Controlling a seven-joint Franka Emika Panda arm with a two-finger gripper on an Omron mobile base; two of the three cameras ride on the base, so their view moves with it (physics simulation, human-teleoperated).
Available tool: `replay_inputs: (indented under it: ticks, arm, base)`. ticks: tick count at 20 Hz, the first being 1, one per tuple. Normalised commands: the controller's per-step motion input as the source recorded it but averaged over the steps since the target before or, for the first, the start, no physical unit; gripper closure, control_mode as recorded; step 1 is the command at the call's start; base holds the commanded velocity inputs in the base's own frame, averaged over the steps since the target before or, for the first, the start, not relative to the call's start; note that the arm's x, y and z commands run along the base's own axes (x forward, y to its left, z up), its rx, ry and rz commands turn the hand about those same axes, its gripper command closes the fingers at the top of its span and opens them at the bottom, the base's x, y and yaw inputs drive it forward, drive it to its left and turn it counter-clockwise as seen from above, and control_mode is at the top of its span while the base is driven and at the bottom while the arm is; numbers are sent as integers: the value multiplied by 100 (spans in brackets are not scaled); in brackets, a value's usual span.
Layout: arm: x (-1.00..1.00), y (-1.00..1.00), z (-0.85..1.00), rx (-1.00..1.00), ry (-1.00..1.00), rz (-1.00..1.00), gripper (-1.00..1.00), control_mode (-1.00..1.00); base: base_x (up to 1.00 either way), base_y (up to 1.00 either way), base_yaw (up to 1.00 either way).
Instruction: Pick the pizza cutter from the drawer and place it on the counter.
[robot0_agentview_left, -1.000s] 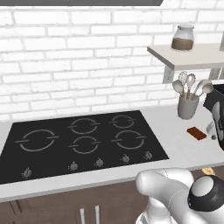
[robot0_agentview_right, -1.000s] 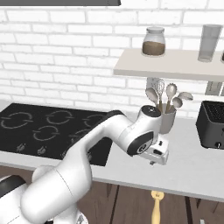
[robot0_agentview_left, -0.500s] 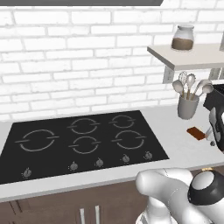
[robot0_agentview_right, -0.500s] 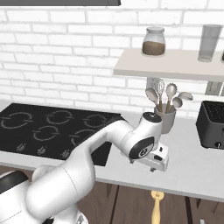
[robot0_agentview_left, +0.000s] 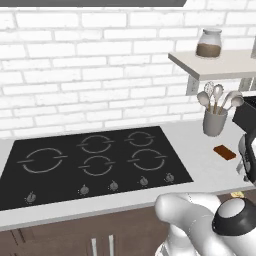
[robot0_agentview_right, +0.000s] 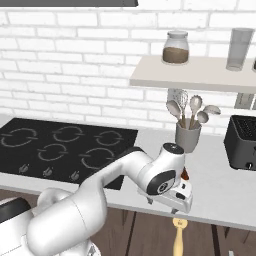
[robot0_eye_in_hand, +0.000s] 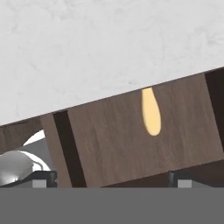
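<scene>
Pizza cutter (robot0_eye_in_hand: 151, 112) lies on the wooden drawer floor straight ahead of the gripper (robot0_eye_in_hand: 113, 177), its pale head showing just in front of the counter (robot0_eye_in_hand: 100, 48) edge along with the yellow-orange handle. The two fingertips stand wide apart with nothing between them. Small and rigid, the tool looks light; its smooth tapered handle may slip, so the thicker end seems the safest hold.
</scene>
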Motion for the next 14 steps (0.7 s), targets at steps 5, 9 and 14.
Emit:
replay_inputs:
  ticks: [5, 9, 14]
  arm:
    - [-50, -9, -36, 0, 10, 0, -100, -100]
    - [-35, -19, -33, -1, 10, 0, -100, -100]
    - [6, -20, -5, 0, 1, 0, -100, -100]
  base:
    - [0, 0, 0]
    - [0, 0, 0]
    - [0, 0, 0]
